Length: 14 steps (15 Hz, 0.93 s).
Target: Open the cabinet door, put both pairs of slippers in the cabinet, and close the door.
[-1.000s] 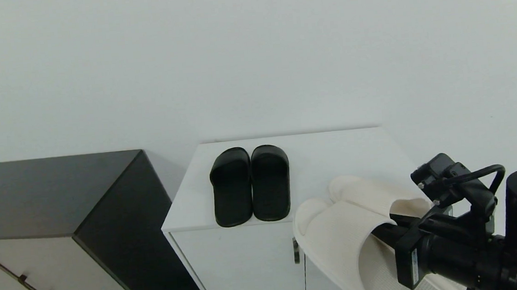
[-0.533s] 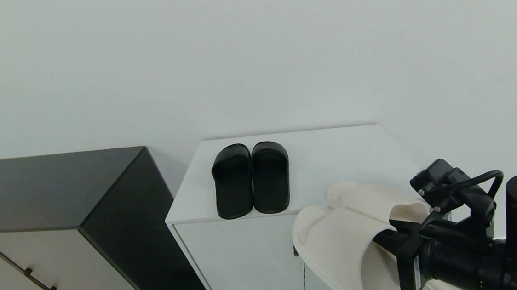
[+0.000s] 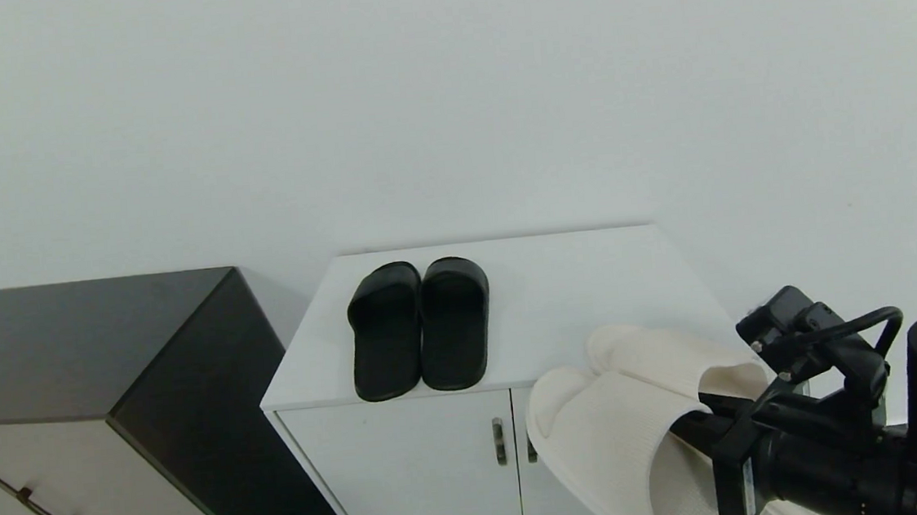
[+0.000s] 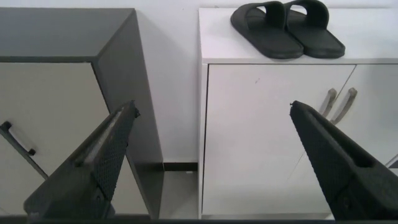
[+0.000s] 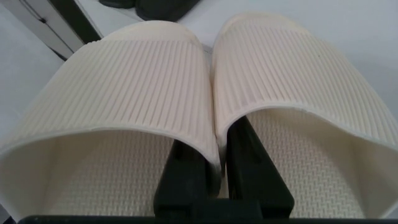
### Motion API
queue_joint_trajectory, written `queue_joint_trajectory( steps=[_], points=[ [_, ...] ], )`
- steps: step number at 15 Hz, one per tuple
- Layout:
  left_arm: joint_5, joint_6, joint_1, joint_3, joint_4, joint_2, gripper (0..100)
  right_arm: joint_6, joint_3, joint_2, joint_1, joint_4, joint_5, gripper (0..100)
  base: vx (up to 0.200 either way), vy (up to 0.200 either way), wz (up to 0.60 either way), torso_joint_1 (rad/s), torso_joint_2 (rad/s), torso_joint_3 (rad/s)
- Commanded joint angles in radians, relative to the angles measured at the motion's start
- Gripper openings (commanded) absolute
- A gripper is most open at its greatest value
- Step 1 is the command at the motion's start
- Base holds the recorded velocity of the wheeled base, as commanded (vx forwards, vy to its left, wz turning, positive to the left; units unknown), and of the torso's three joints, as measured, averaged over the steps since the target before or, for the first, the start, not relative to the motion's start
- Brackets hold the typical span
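A pair of black slippers [image 3: 419, 326] [image 4: 289, 20] lies side by side on top of the white cabinet [image 3: 591, 280] [image 4: 261, 130]. Both cabinet doors are closed, with their two handles [image 3: 499, 441] [image 4: 337, 104] at the middle seam. My right gripper [image 3: 689, 428] [image 5: 214, 171] is shut on the touching inner walls of the cream ribbed slippers [image 3: 614, 417] [image 5: 143, 81], holding the pair in the air in front of the cabinet's right door. My left gripper [image 4: 212, 109] is open and empty, low in front of the left door.
A dark dresser [image 3: 105, 343] [image 4: 62, 37] with pale drawer fronts stands close to the cabinet's left side, with a narrow gap between them. A plain white wall [image 3: 445, 87] rises behind both.
The whole head view has shifted, so the camera moved; the cabinet now sits farther left in the picture. The right gripper still holds the cream slippers the same way.
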Motion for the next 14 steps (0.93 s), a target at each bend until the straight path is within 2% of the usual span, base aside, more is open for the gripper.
queue_joint_trajectory(
  steps=[1,14],
  points=[
    [0.001,-0.001,0.0,0.0,-0.001,0.0,100,-0.001,0.001,0.002,0.002,0.003,0.001,0,0.0,0.0,0.0,0.0,0.0,0.0],
    [0.001,-0.001,0.0,0.0,-0.001,0.0,100,-0.001,0.028,-0.018,0.002,0.001,0.032,0,0.0,0.0,0.0,0.0,0.0,0.0]
  ],
)
